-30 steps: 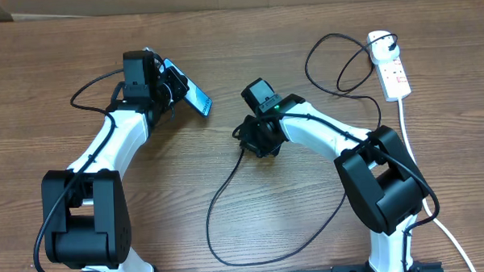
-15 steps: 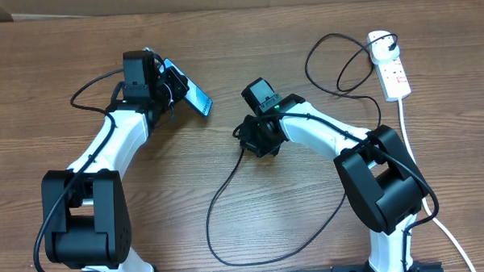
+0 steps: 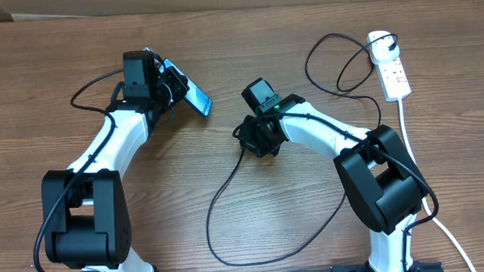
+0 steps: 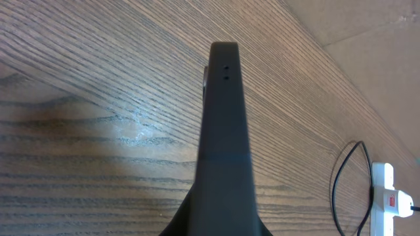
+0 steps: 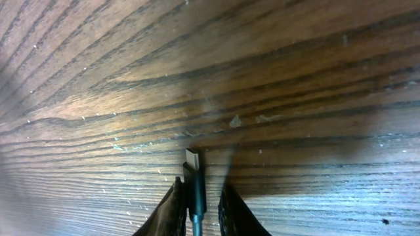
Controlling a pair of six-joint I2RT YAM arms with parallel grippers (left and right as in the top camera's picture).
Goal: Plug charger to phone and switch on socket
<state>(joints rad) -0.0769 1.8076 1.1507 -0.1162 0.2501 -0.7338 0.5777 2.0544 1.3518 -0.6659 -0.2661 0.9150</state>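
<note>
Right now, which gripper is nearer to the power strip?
Right. The right gripper sits mid-table, left of the power strip; the left gripper is farther left, at the phone.

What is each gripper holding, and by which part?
Left gripper holds the phone by one long side. Right gripper's jaws flank the charger just behind its tip; whether they grip it cannot be told.

Blue phone in left fingers
</note>
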